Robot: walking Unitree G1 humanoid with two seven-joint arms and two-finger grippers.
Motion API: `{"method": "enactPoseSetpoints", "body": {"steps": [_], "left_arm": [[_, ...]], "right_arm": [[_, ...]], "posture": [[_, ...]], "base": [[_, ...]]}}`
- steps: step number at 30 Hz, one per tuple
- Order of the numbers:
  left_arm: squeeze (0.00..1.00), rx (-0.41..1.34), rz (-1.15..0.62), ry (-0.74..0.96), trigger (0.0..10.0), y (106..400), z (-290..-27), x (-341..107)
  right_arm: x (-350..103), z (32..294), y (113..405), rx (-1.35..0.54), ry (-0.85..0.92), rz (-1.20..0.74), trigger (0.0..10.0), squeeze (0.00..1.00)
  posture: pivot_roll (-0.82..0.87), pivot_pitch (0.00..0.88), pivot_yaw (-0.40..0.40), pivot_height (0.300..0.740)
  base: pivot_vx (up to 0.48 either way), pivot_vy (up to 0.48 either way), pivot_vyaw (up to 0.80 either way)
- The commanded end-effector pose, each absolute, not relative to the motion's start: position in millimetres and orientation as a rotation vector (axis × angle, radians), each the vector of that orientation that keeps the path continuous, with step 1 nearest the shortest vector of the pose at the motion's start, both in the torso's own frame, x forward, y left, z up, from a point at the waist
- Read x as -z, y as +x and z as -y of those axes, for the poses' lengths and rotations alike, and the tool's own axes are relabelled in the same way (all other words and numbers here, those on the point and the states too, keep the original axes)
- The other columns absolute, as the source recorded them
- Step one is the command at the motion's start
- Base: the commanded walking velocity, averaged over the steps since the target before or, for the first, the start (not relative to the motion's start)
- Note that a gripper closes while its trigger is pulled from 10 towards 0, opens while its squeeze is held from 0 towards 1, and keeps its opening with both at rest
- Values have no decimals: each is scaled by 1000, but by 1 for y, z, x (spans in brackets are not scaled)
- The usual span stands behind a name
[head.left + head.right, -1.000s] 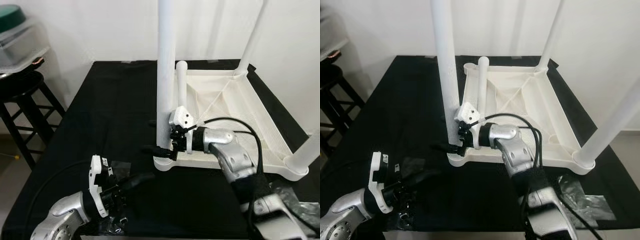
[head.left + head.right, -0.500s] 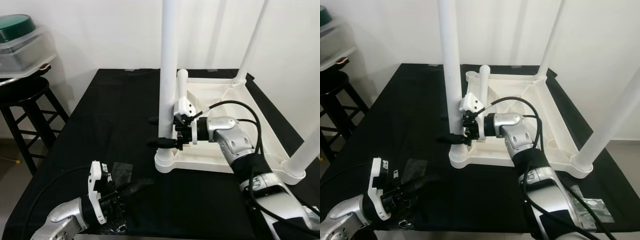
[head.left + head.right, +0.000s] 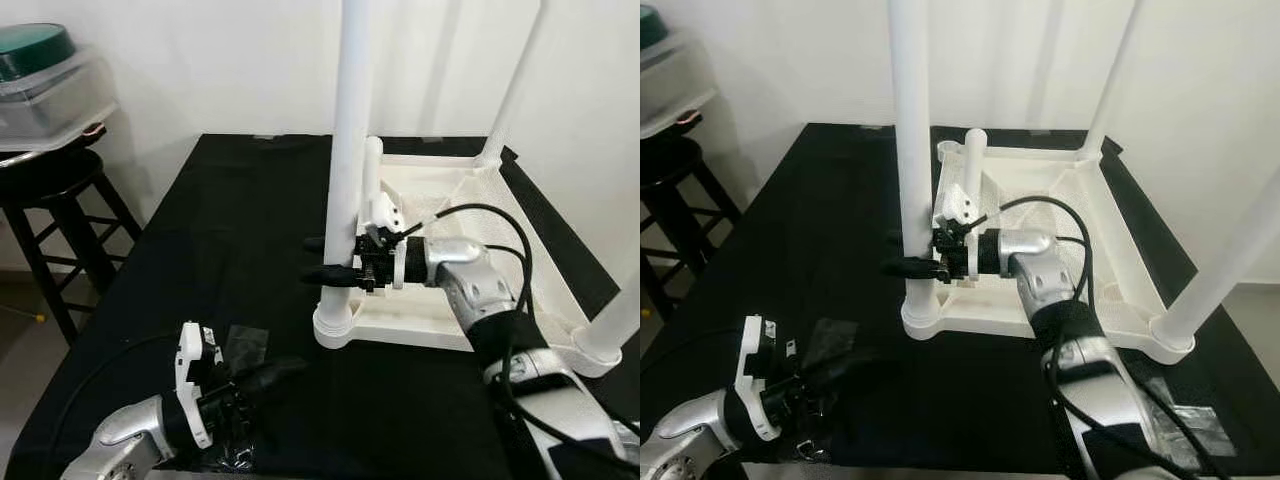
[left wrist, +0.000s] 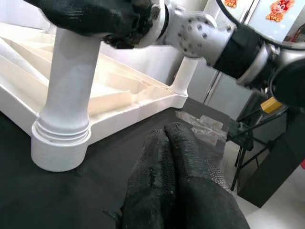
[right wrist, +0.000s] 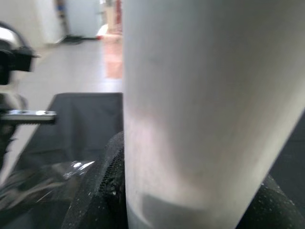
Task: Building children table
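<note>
A white children's table (image 3: 470,300) lies upside down on a black-covered table top (image 3: 220,230), with white legs standing up from its corners. My right gripper (image 3: 318,259) reaches across the near-left leg (image 3: 350,150) a little above its socket (image 3: 340,325), one finger on each side, shut on it. In the right wrist view the leg (image 5: 209,95) sits between the black fingers (image 5: 102,191). A shorter loose leg (image 3: 372,170) rests just behind it. My left gripper (image 3: 285,368) hovers low at the near left, shut and holding nothing, its fingertips (image 4: 167,138) pressed together.
A crumpled clear plastic wrapper (image 3: 243,343) lies by the left gripper. A black stool (image 3: 50,185) with a clear green-lidded container (image 3: 45,80) stands off the table's left edge. More legs rise at the far right (image 3: 510,90) and near right (image 3: 625,320). A white wall stands behind.
The view has shifted slightly. My right gripper's fingers have drawn closer together on the leg and sit higher above the socket. The left gripper stays where it was, shut.
</note>
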State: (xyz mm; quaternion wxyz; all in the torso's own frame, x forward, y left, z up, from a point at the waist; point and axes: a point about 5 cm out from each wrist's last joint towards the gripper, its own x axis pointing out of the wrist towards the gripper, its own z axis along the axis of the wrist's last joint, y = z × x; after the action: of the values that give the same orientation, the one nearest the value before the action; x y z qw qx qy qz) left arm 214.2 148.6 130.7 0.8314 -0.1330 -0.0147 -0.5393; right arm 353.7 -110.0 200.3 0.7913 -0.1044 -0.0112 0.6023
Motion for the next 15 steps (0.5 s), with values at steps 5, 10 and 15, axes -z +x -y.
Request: {"method": "enactPoseSetpoints", "body": {"steps": [5, 10, 15], "left_arm": [[0, 1146, 23, -277, 10000, 212, -151, -132], [0, 1149, 21, -278, 10000, 214, -152, -131], [0, 1147, 23, -277, 10000, 215, -152, -130]], "right_arm": [[-130, 76, 314, -689, -64, -227, 0, 0], [-134, 65, 305, -770, -241, -135, 0, 0], [-133, 64, 311, -828, -255, -148, 0, 0]], "posture": [[0, 67, 1, 740], [-22, 58, 23, 740], [-11, 50, 4, 740]], "base": [[0, 0, 0], [0, 0, 0], [0, 0, 0]]}}
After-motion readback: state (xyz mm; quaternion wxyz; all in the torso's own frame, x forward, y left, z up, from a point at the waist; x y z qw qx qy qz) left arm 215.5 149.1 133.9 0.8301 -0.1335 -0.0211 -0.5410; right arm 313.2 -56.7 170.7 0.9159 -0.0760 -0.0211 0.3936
